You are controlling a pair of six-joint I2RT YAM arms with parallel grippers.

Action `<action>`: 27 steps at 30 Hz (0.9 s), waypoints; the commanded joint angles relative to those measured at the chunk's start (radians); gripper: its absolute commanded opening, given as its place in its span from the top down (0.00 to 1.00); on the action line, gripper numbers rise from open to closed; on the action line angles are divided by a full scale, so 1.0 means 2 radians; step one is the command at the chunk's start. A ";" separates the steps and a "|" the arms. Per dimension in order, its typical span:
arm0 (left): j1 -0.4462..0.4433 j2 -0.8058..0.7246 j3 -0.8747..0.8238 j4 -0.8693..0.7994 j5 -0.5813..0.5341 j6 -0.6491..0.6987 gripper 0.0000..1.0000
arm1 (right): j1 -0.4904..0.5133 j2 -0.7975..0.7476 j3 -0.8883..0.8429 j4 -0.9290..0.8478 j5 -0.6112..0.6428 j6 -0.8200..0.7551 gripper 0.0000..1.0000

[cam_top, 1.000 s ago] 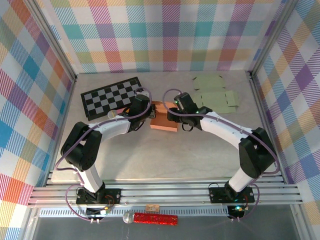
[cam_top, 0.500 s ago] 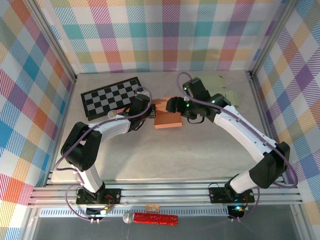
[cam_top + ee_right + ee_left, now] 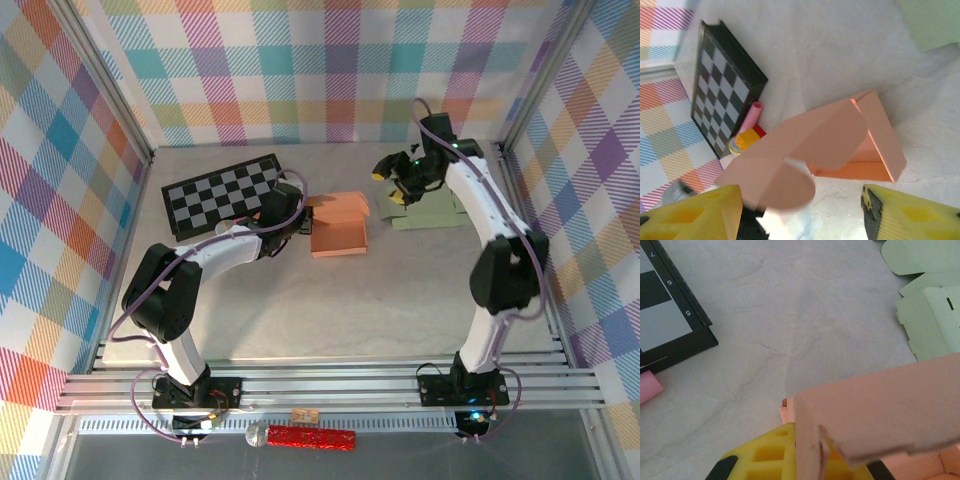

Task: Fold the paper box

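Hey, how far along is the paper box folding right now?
Partly done. The orange paper box has its walls standing, so the body looks formed. In hand: the left gripper is shut on a flap at the box's left side, while the right gripper is open, up above the green flat blanks. Left: the lid flaps stand open and need tucking shut.

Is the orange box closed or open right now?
Open. The box has its lid flap raised, and the right wrist view shows its inside.
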 commanded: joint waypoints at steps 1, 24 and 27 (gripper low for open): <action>-0.003 0.005 0.018 -0.009 0.009 0.019 1.00 | 0.003 0.044 0.029 -0.037 -0.077 -0.001 0.39; -0.003 0.039 0.064 -0.010 0.031 0.033 0.95 | 0.028 0.067 -0.024 0.007 -0.126 0.024 0.51; -0.003 0.039 0.058 0.000 0.036 0.018 0.94 | 0.034 0.061 -0.039 0.021 -0.124 0.033 0.54</action>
